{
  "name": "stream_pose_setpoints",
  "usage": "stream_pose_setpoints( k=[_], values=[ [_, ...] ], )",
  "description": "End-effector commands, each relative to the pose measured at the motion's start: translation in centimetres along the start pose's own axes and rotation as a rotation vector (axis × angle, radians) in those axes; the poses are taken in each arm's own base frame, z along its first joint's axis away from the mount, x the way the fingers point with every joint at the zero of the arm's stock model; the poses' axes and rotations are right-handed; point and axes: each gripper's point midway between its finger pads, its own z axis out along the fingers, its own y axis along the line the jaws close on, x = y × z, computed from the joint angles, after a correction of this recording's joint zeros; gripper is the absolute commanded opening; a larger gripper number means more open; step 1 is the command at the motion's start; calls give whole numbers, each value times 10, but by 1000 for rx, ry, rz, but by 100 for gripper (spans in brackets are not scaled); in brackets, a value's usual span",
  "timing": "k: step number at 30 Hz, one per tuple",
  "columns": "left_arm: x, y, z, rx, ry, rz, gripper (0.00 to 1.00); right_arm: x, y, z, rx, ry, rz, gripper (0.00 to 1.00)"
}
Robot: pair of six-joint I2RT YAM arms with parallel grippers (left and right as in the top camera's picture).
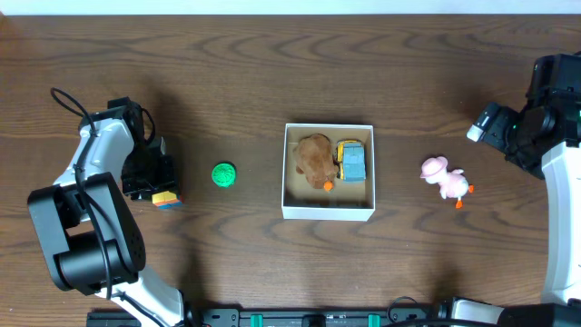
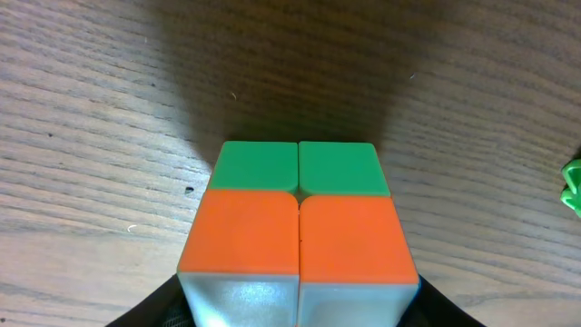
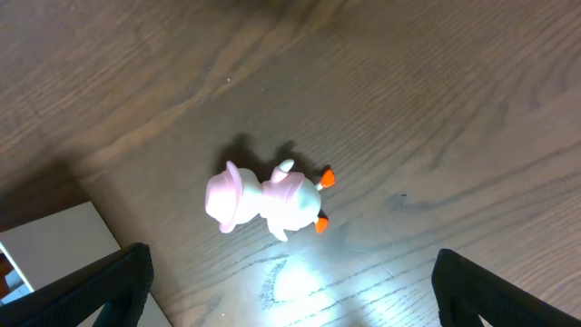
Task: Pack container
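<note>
Surveying the dark wood-grain worktop (image 1: 272,73): my left hand (image 1: 159,186) pinches the cube (image 2: 300,227); right hand (image 3: 290,291) spread over the pink duck (image 3: 268,200).

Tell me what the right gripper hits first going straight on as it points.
Most likely the pink duck toy, which lies on the table ahead of the open right gripper; depth is unclear from the wrist view.
</note>
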Motion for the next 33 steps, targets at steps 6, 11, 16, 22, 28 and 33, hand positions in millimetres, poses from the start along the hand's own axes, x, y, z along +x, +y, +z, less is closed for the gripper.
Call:
stream_pose_setpoints(
  k=[6, 11, 16, 22, 28, 33],
  values=[
    [-11, -10, -34, 10, -65, -46, 11, 1, -3, 1, 8, 5, -10, 99],
    [-15, -44, -101, 16, -228, 50, 6, 1, -3, 1, 9, 7, -11, 99],
    [8, -105, -163, 52, -403, 197, 6, 1, -3, 1, 8, 7, -11, 99],
    [55, -188, -188, 134, -510, 415, 6, 1, -3, 1, 8, 7, -11, 99],
    [96, -258, -163, 151, -458, 661, 6, 1, -3, 1, 9, 7, -11, 99],
    [116, -288, -123, 104, -354, 772, 6, 2, -3, 1, 9, 8, -11, 99]
  ],
)
